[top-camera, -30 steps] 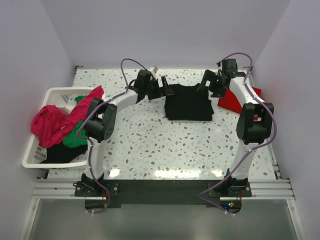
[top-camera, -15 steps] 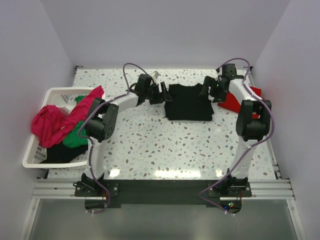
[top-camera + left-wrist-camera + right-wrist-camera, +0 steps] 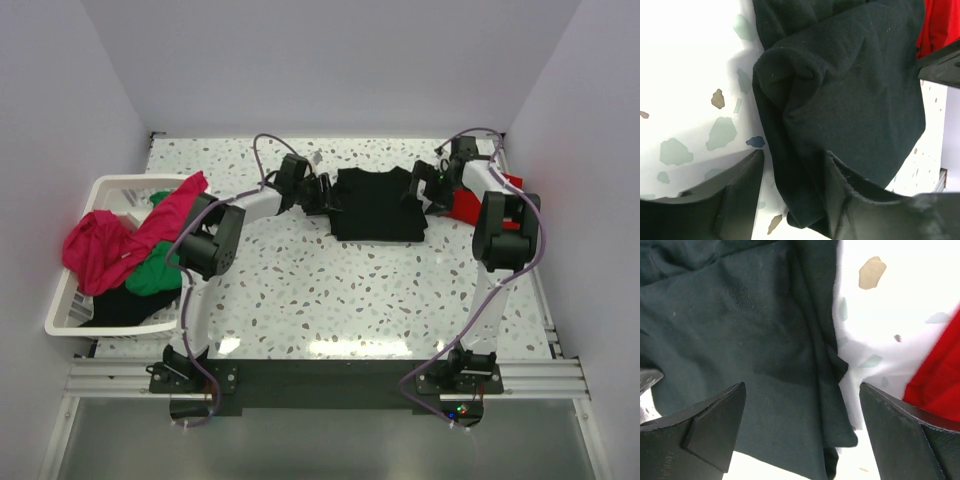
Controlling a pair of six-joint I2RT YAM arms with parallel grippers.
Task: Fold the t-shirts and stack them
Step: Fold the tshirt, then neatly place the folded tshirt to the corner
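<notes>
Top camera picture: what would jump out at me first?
The black t-shirt lies at the far middle of the table, with the left gripper closing and the right gripper open at its sides. Then the white basket on the left, heaped with a pink shirt and a green shirt. A red shirt peeks out at the far right.

Bright, even overhead light. Glare streaks the table along its near edge and washes it white in both wrist views. The black shirt swallows detail; soft shadows edge its folds.
</notes>
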